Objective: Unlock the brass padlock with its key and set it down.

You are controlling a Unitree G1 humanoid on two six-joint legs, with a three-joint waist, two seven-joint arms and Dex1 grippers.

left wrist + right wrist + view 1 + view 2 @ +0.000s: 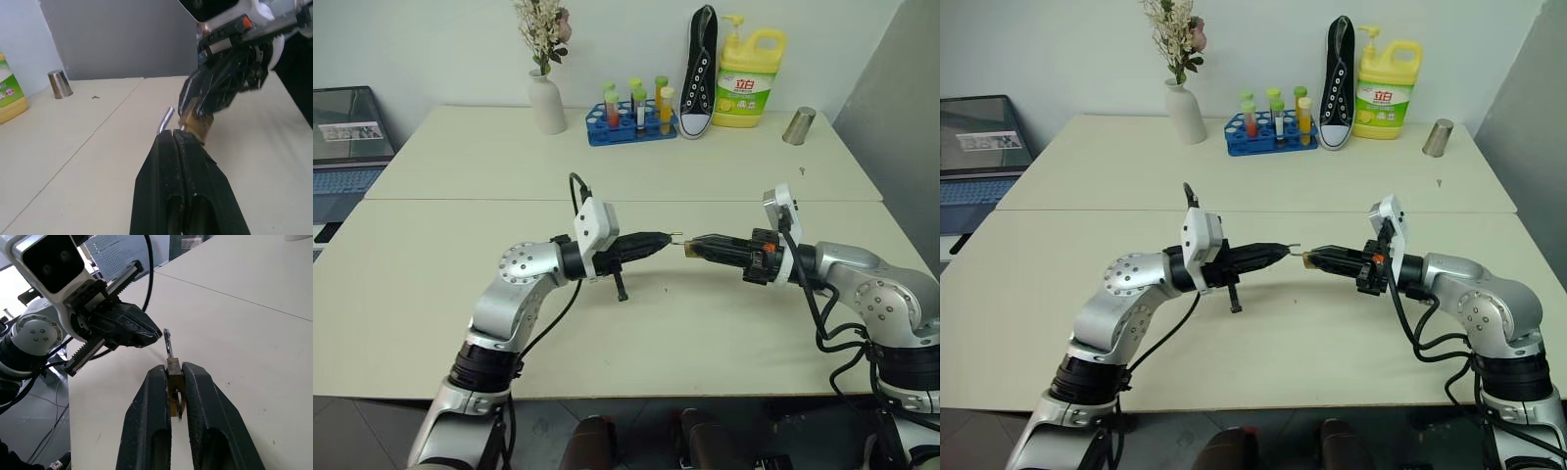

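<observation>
1. While both arms reach inward over the near half of the table, the two grippers meet almost tip to tip in the air above it.
2. Right gripper: its fingers are nearly closed, clamped on the padlock, which sits between the pads with its brass body pinched on both sides.
3. From the padlock a thin silvery stem sticks out toward the left gripper; whether this is the key or the shackle I cannot tell.
4. Left gripper: its fingers are pressed fully together. In the left wrist view a small silvery piece shows at their tip, just beside the padlock; whether the tips pinch it I cannot tell.
5. In the head views the padlock hangs between the two grippers, clear of the table, with the left gripper level and pointing right toward it.
6. At the far edge of the table stand a white vase with dried flowers, a blue tube rack, a black sneaker standing on end, a yellow detergent bottle and a metal cup.
7. A laptop sits off the table's left side.
</observation>
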